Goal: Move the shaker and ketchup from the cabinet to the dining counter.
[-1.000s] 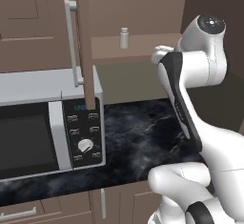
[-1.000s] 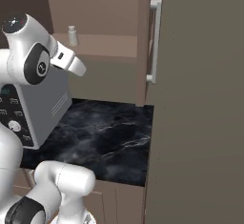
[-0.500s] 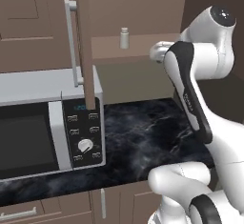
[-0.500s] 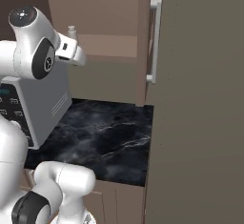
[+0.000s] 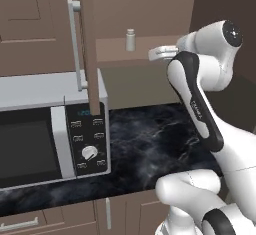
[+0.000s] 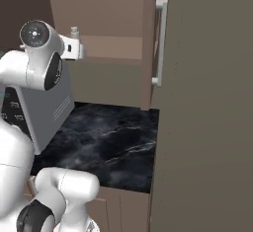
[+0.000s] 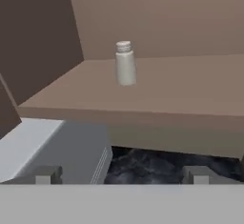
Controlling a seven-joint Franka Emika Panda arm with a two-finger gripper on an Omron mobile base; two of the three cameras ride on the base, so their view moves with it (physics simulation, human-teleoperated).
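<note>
The shaker (image 5: 130, 40) (image 6: 74, 31) (image 7: 126, 63), a small pale cylinder with a narrower cap, stands upright on the shelf of the open brown cabinet (image 5: 88, 39) (image 7: 186, 89). My gripper (image 5: 156, 54) (image 6: 79, 51) (image 7: 123, 176) hovers at shelf height just in front of the shelf edge, to the right of the shaker in the left base view. Its jaws are open and empty, and both fingertips (image 7: 47, 175) stay short of the shelf. The ketchup and the dining counter are out of view.
A silver microwave (image 5: 45, 129) (image 6: 47, 110) stands on the black marble worktop (image 5: 145, 144) (image 6: 113, 142) under the cabinet. The left cabinet door with its bar handle (image 5: 75, 44) juts out over the microwave. The right door (image 6: 207, 102) swings out close on the right.
The arm has risen and swung the hand up to the level of the cabinet shelf, closer to the shaker. The jaws have stayed open. The shaker has not moved.
</note>
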